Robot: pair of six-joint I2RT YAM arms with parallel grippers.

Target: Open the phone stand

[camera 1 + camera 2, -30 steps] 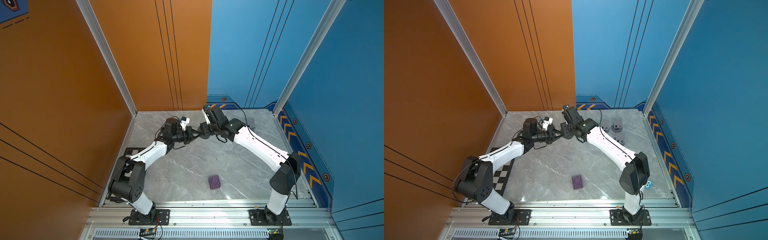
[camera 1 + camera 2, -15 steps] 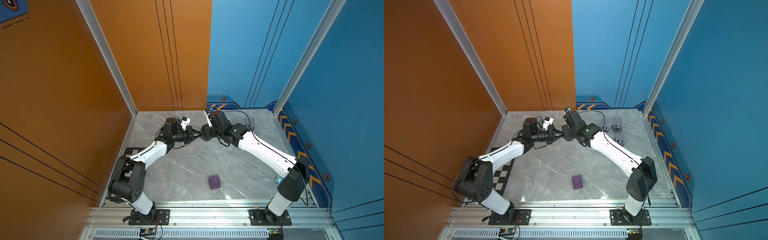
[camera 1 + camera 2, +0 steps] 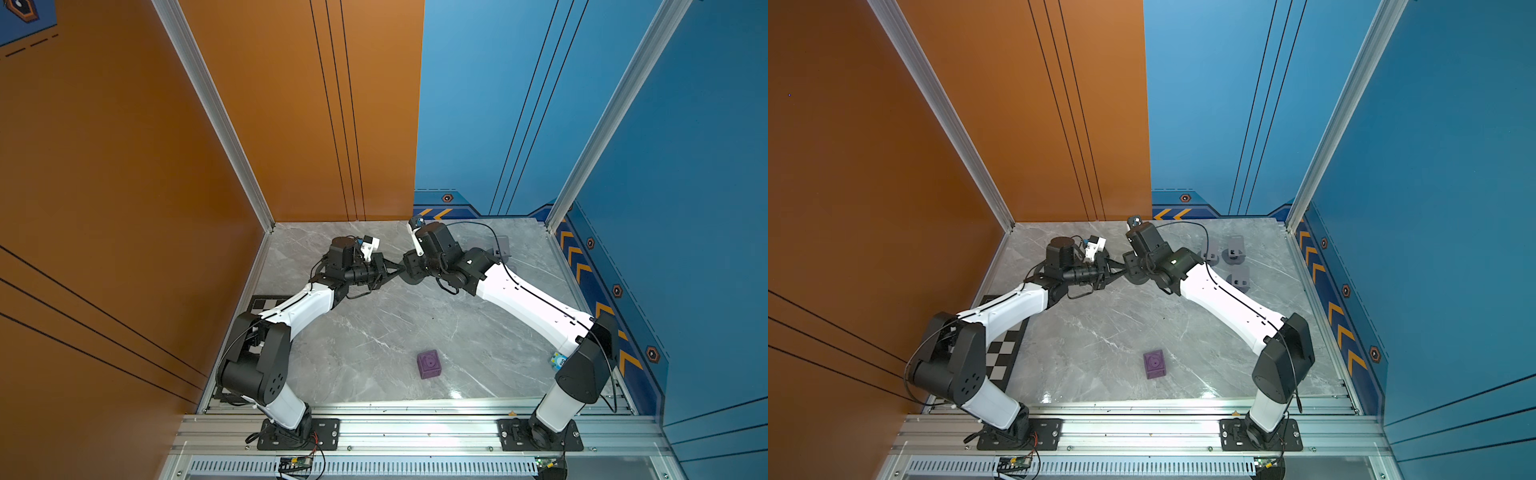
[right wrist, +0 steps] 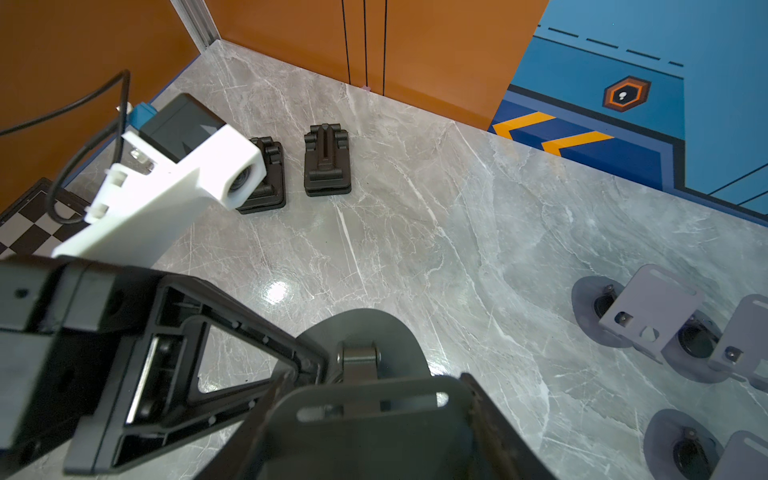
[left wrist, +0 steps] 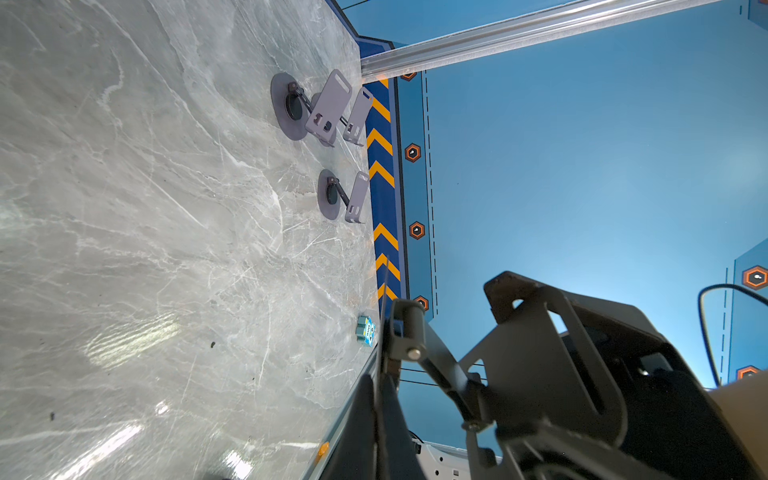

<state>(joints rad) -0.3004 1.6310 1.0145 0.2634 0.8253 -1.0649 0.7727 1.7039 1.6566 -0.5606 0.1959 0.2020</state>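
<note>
Phone stand: located toward 12 o'clock from the table centre, taking the arm bases as 6 o'clock. In both top views it is carried above the table between the two grippers.

Left gripper: enters from 9 o'clock and is clenched on the rim of the base disc. In the left wrist view the disc shows edge-on between the fingers.

Right gripper: enters from 3 o'clock and is clamped across the plate, with its fingers on the plate's two side edges.

Hinge arm: links disc to plate. The plate stands tilted away from the disc, not folded flat against it.

Other items on the table:
- Three grey stands, unfolded, at 2 o'clock, well apart from the held stand
- Two black stands, folded flat, side by side at about 11 o'clock near the orange wall
- Purple cube at 6 o'clock, apart from both arms
- Checkerboard at 8 o'clock, at the table edge beside the left arm
</note>
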